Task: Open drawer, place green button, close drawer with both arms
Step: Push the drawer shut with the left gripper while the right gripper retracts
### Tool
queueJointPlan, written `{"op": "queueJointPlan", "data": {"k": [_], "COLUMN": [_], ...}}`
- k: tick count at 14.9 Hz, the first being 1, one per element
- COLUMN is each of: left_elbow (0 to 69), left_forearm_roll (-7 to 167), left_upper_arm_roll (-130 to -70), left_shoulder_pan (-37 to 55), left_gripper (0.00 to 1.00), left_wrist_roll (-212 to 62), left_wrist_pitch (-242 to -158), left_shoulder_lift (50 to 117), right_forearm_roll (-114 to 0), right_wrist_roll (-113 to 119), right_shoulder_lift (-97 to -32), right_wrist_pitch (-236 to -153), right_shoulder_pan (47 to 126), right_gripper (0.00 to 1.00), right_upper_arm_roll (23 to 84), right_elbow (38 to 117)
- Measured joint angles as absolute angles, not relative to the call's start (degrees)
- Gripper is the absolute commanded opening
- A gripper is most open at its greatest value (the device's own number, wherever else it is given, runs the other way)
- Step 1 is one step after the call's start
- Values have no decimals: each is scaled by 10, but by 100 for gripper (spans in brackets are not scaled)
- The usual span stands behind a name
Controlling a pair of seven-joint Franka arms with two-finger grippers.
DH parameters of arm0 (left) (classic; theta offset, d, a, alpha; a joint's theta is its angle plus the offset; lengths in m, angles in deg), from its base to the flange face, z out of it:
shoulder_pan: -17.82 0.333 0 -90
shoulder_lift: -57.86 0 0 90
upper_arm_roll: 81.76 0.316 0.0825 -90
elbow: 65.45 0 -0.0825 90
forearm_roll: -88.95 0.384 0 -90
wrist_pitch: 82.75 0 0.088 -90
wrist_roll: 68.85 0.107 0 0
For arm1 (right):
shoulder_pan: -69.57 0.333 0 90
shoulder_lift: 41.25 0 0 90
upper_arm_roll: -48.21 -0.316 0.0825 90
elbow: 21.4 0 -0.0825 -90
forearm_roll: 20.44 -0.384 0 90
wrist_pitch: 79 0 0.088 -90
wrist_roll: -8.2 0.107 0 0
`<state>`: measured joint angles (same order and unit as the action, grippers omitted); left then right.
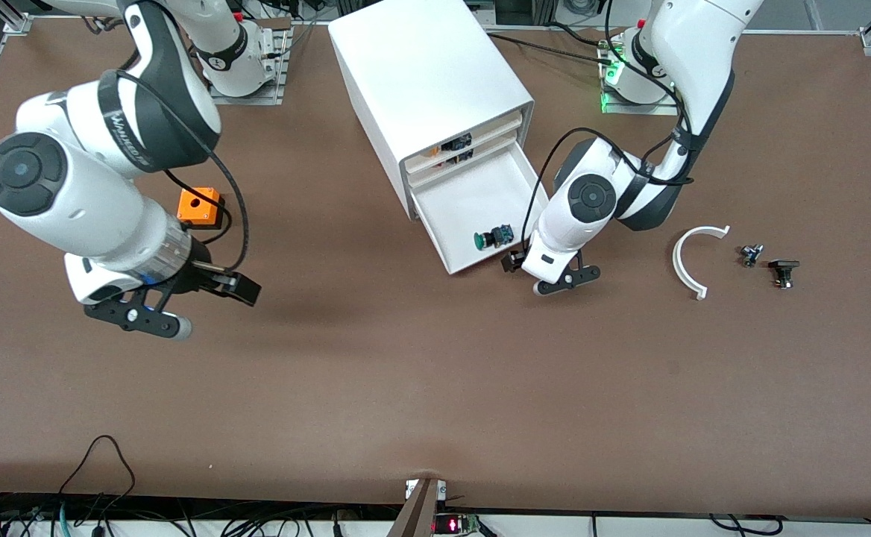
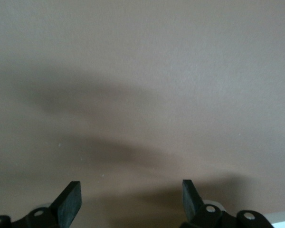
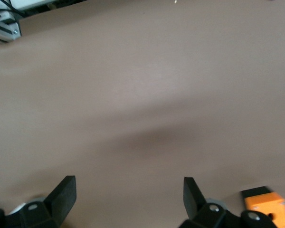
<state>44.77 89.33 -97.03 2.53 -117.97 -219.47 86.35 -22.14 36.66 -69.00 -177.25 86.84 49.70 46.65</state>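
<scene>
The drawer stands pulled out of the white cabinet, open toward the front camera. The button, green cap and blue rear block, lies in it near its front wall. My left gripper is open and empty, just outside the drawer's front corner at the left arm's end; its wrist view shows only bare table between the fingers. My right gripper is open and empty, over bare table toward the right arm's end, well away from the cabinet, and the right wrist view shows it over bare table.
An orange box with a hole sits beside the right arm. The two upper drawers stand slightly open with small parts inside. A white curved piece, a small metal part and a black button lie toward the left arm's end.
</scene>
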Motion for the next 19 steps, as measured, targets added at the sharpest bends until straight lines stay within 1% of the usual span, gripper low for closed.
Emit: {"op": "queueJointPlan", "data": {"k": [2,5,8,12,15,19], "left_elbow": [455,459,459,459,456,456], "left_forearm_roll": [893,893,893,893,874,855], "left_upper_arm_roll": [-972,-977,-993,-1028,-1048,-1062], "left_shoulder_pan": [8,0,3,3,3,2], "left_gripper": [97,98,98,99,99,99], "left_wrist_roll": [-1203,-1217,-1239,-1250,-1257,-1257], "left_wrist_pitch": [-2195,-2195,-2180,-2122,-2075,-2058], "left_shoulder_lift": [864,864,864,861,858,857], "right_forearm_roll": [-221,-219,-215,-215,-214,-198], "right_wrist_roll": [326,286,223,147,120,118], "right_shoulder_lift": [-663,-618,-560,-476,-428,-372], "right_wrist_pitch": [-1769,-1768,-1770,-1774,-1775,-1780], "right_shoulder_pan": [868,860,820,763,752,751], "right_gripper": [100,100,100,100,100,100], "right_upper_arm_roll": [517,534,529,511,509,506], "right_elbow": [497,548,611,688,731,786]}}
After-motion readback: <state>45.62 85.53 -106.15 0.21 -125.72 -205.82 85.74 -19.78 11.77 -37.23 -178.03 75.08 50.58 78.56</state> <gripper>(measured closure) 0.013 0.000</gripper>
